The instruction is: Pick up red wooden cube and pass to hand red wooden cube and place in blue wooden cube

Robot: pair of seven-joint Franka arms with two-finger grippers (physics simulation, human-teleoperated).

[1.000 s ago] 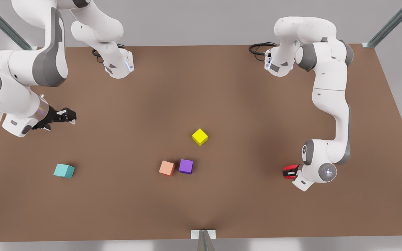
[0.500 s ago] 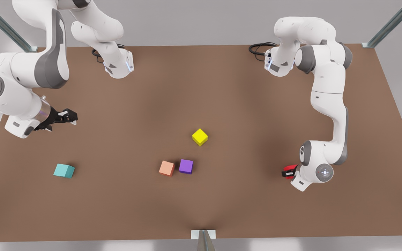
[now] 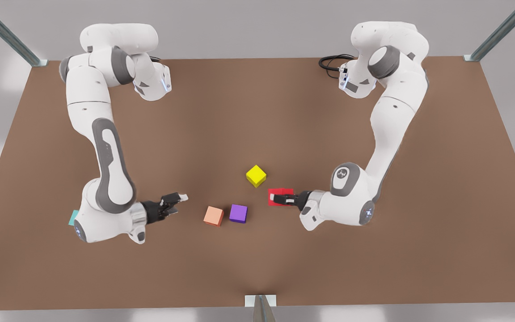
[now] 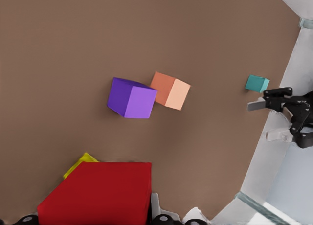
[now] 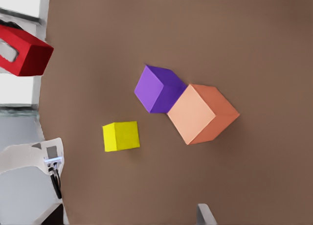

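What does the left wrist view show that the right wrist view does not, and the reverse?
The left wrist view adds the blue wooden cube and, near it, the open right gripper. The right wrist view adds a white arm base with a black cable. Both show the red wooden cube, held by the left gripper, plus the purple cube, orange cube, yellow cube and brown table.

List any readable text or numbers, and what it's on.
None readable.
Plain: red cube in the left gripper, teal cube, purple cube, orange cube, yellow cube.
Too small to read: mark on the arm joint at the front view's right.
Unmarked: right gripper, open near the orange cube.
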